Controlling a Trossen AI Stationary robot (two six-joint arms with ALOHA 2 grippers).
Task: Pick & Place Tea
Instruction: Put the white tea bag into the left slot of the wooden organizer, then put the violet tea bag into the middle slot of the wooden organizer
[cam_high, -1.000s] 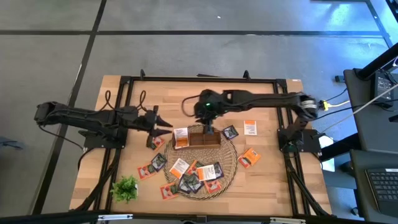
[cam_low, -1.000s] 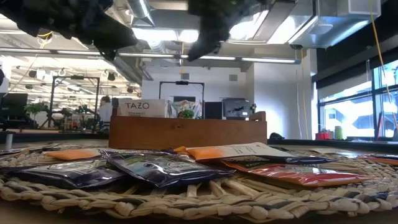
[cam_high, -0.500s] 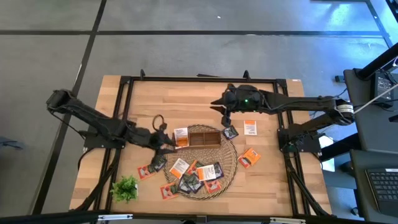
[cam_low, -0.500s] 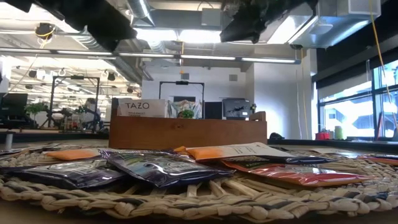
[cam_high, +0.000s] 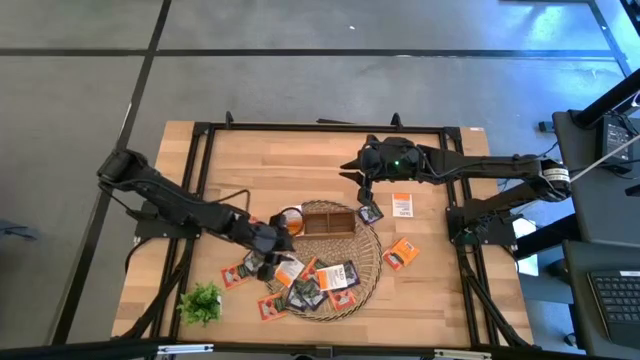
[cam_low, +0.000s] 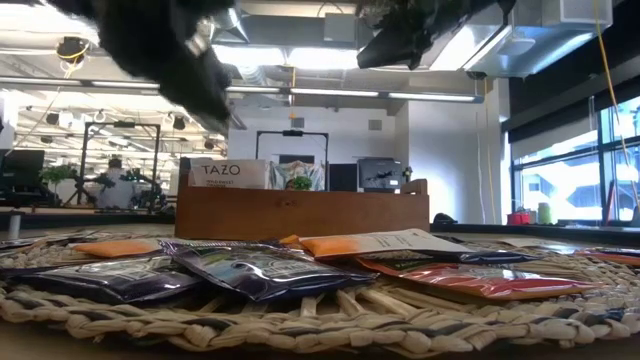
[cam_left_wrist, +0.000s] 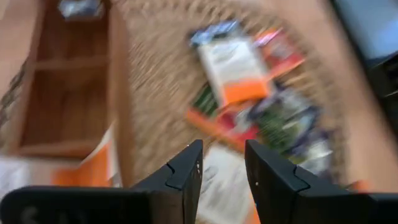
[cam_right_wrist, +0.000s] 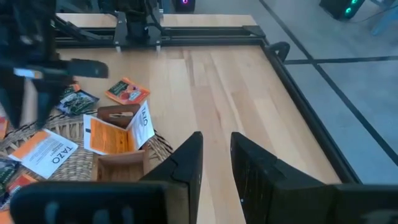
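Observation:
Several tea sachets (cam_high: 315, 280), orange, dark and white-and-orange, lie flat on the round wicker mat (cam_high: 372, 262). A white-and-orange sachet (cam_high: 290, 218) stands in the left compartment of the wooden tray (cam_high: 335, 220). My left gripper (cam_high: 278, 248) hangs open over the mat's left edge, slanting down, with sachets (cam_left_wrist: 233, 65) beneath and nothing between its fingers (cam_left_wrist: 222, 168). My right gripper (cam_high: 364, 190) is open and empty (cam_right_wrist: 216, 163), above the table beyond the tray's far right corner.
More sachets lie off the mat on the wood: one white-and-orange (cam_high: 402, 204) and one orange (cam_high: 400, 253) to the right, a few to the left. A small green plant sprig (cam_high: 201, 302) sits at the near left. A black frame (cam_high: 320, 128) borders the table.
My left gripper has swung toward the table's right and near edge and sunk, tipping downward, from left of the tray to above the mat's left edge. My right gripper drew back from above the tray toward the far right, then kept still.

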